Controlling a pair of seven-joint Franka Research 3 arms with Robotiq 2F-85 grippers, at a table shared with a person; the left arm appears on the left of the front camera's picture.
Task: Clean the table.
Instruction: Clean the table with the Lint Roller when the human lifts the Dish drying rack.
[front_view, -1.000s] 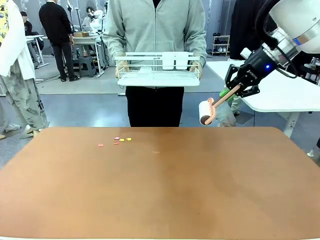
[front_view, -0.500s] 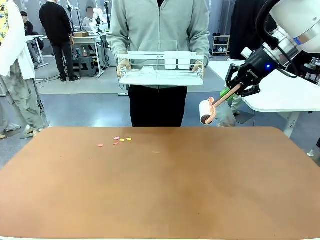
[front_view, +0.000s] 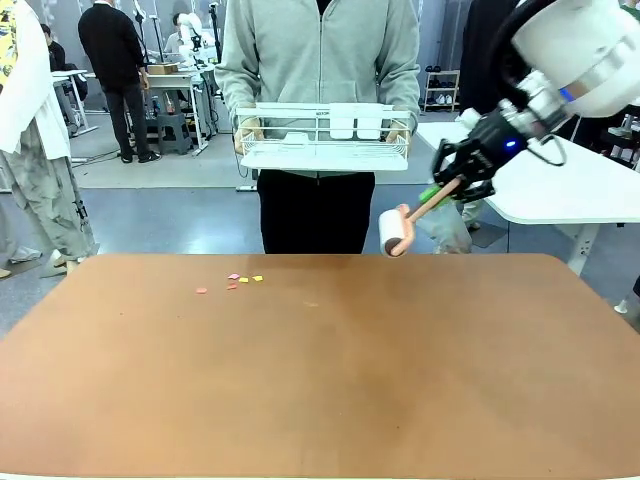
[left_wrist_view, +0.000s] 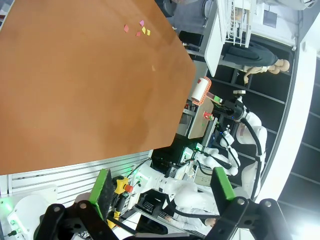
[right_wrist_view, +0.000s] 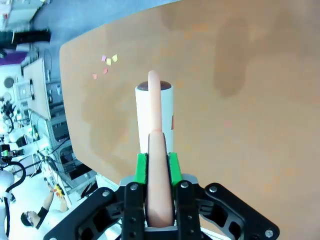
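Inspection at the shared station: 1 table (front_view: 320, 370), reddish-brown with a pale edge, is lying across the near and middle ground of the front view, between the robot and 1 person (front_view: 318, 60) standing at its far side. That person is holding 1 white dish rack (front_view: 322, 135) level at waist height, off the tabletop. 5 small paper scraps (front_view: 240, 281), pink, red and yellow, are lying in a loose cluster left of centre near the far edge. 1 lint roller (front_view: 397, 232) is hanging tilted in the air over the far edge, right of centre, its white drum lowest. The right gripper (front_view: 462, 182) is clamping the roller's pink handle; the right wrist view is confirming this, with both green pads pressing the handle's sides and the drum pointing toward the scraps. The left wrist view is adding the left gripper (left_wrist_view: 162, 186), its 2 green-padded fingers standing wide apart with nothing between them, hovering off the table's near side, well apart from the scraps.
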